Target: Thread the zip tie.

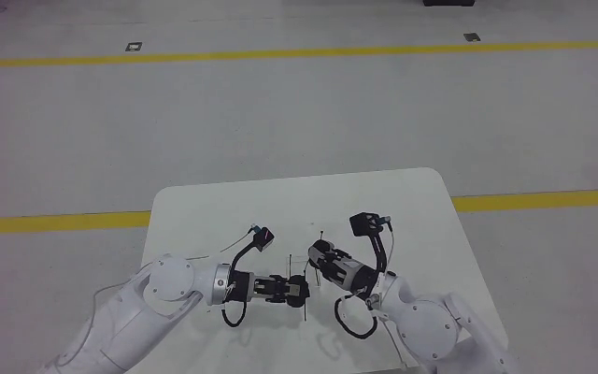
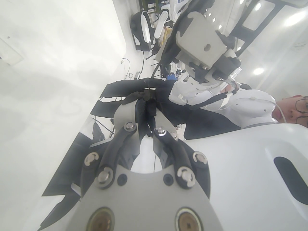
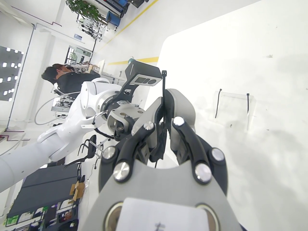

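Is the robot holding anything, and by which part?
The right end effector pinches the black zip tie by its strap, just below the head. The left end effector grips a thin strand; where is unclear.

- Left gripper (image 1: 301, 290) just beside right gripper (image 1: 316, 254), over the table's (image 1: 392, 201) near half.
- Zip tie (image 3: 164, 90) in the right gripper, head past its tips.
- 2 spare ties (image 3: 217, 103) side by side on a sheet (image 3: 235, 118).

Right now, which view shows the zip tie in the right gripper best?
Right wrist view: the zip tie stands between the fingers of the right gripper, head clear above them. In the top view it is a thin dark line; in the left wrist view I cannot make it out.
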